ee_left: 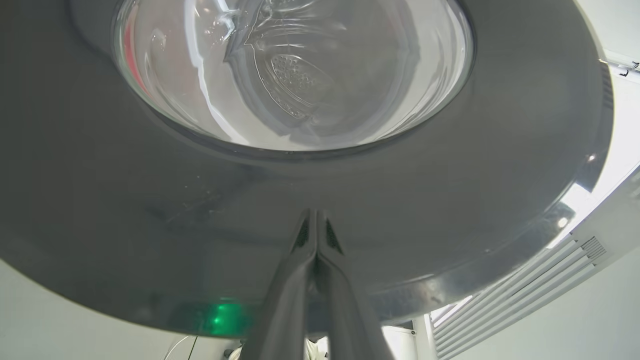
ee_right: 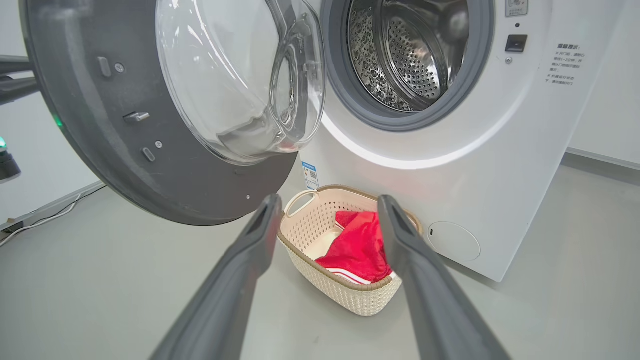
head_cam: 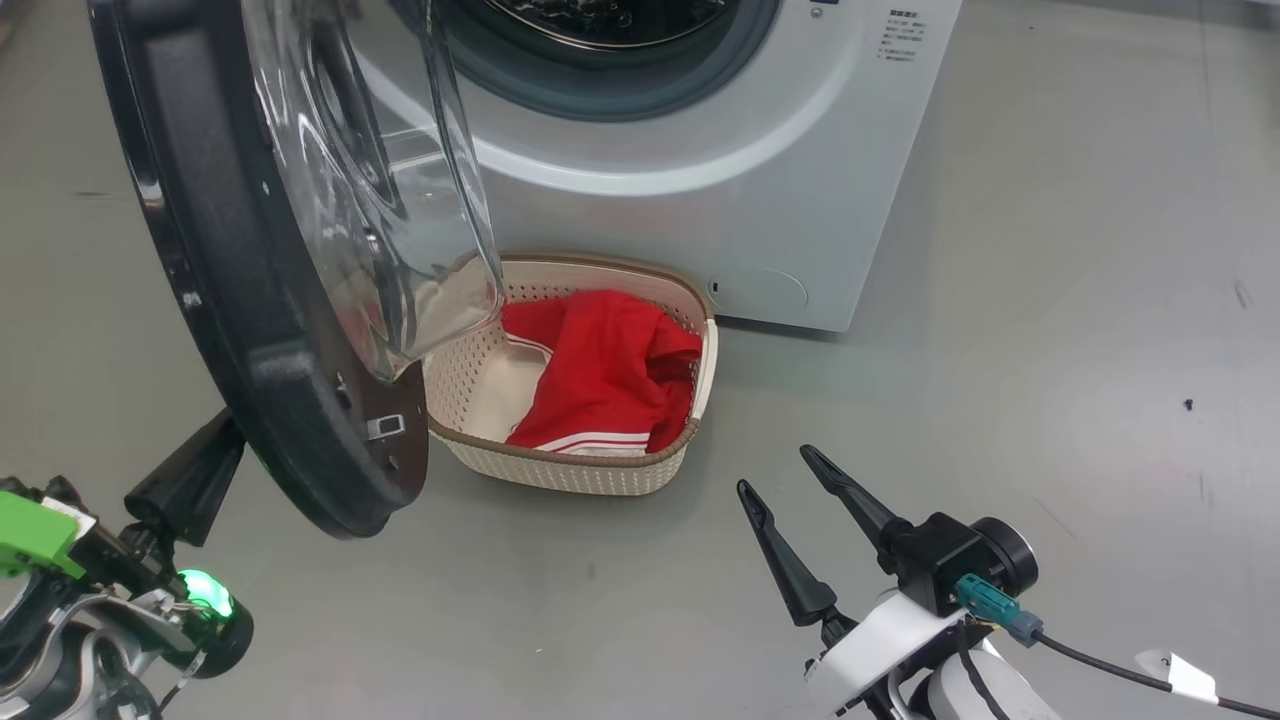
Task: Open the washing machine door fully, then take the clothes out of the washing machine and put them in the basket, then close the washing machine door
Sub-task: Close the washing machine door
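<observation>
Item one: washing machine (head_cam: 720, 210), white front-loader, standing on a grey floor (head_cam: 1050, 400); grey gasket (ee_right: 336, 85) around an open mouth, with the perforated steel drum (ee_right: 407, 55) visible inside; blue label (ee_right: 310, 174) at the lower front corner. Item two: washing machine door (head_cam: 190, 260), a wide black ring around a clear bulging glass bowl (head_cam: 400, 190). It is swung out on the robot's left and stands nearly edge-on in the head view. Item three: basket (head_cam: 560, 472), cream perforated plastic with a brown rim, on the floor just in front of the machine's lower front. Its near-left corner is partly behind the door's lower edge in the head view. Item four: clothes (head_cam: 600, 370), red fabric with a white-striped hem, lying bunched inside the basket toward its right side, with a pale panel showing beside them. Item five: left fingers (ee_left: 306, 245), pressed together with nothing between them, tips up against the outer face of the door's black ring, below the glass; actual contact cannot be told. A green light (head_cam: 205, 592) glows on that wrist. Item six: right fingers (head_cam: 785, 560), spread wide and holding nothing, well above the floor, higher than the basket and pointing toward it. The right wrist view shows the basket between the two fingers.
</observation>
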Available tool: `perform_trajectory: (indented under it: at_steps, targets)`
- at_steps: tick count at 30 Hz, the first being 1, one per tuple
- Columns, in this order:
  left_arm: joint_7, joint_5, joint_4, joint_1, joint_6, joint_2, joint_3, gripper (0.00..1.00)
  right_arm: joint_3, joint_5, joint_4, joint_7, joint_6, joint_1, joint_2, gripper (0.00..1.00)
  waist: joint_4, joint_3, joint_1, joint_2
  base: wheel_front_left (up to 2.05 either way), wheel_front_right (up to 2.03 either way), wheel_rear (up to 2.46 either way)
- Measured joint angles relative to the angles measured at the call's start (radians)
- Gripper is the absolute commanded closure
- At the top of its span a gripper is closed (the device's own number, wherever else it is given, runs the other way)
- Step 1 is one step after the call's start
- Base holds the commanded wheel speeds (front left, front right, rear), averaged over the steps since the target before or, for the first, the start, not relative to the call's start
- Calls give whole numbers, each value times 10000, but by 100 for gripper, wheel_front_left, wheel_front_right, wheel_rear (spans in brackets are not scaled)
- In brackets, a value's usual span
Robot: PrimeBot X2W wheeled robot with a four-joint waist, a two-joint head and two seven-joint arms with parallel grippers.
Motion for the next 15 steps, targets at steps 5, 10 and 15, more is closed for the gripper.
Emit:
perform_trajectory:
  at_steps: [5,10,15]
  targets:
    - [77,-10,-150,56,38,-98,-272,100,73,90,-6,0,0,-100,-2,0,-353,74,0,0,0,0,0]
    - [73,-73,-278,73,44,-150,-408,100,88,105,-61,0,-10,-235,-2,0,-754,177,0,0,0,0,0]
    - [-36,-86,-387,73,46,-163,-537,100,86,261,-100,0,-40,-268,-2,0,-1208,318,0,0,0,0,0]
